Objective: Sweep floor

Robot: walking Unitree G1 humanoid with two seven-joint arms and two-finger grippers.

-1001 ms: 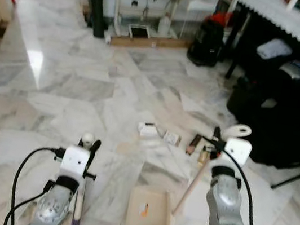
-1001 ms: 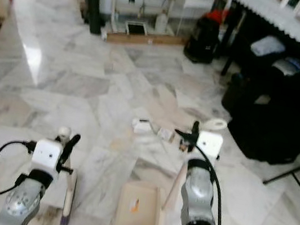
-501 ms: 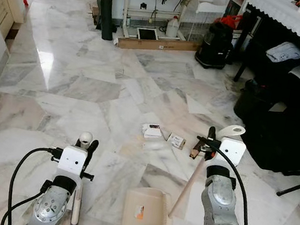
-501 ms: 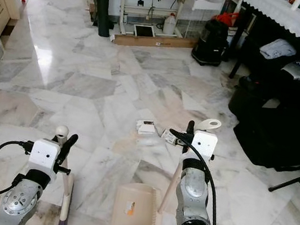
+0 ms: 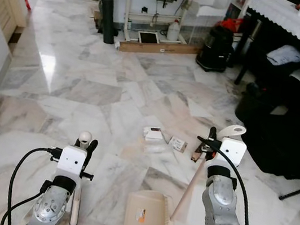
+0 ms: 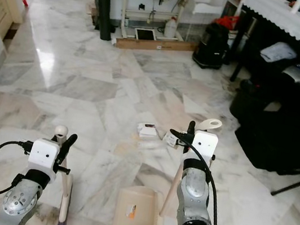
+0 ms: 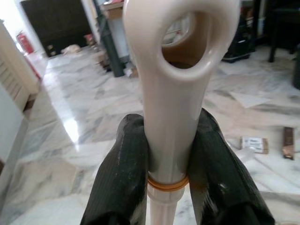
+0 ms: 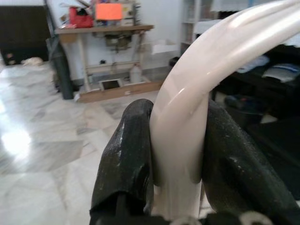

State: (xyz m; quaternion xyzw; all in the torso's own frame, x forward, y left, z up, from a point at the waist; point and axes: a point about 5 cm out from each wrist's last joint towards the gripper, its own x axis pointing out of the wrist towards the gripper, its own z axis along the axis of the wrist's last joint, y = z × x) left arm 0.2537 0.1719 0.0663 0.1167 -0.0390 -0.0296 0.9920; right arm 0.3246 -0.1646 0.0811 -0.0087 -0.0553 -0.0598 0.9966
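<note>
— Litter's where, from the robot?

— Ahead and a bit to its right: a white box point(image 5: 153, 133), a small packet point(image 5: 177, 144) and a brown stick point(image 5: 196, 152) on the marble, just beyond the dustpan point(image 5: 145, 224).

— And the tools?

— Left gripper point(image 5: 86, 159) has its fingers point(image 7: 123, 183) clamped round the broom point(image 5: 75, 206) handle, which runs nearly upright, bristles at its feet. Right gripper point(image 5: 209, 145) is closed on the dustpan's long handle point(image 5: 189, 181), slanting down and left to the pan.

— So which side sweeps?

— I'd say the broom must reach past the scraps, then draw them back toward the pan's open mouth.
</note>
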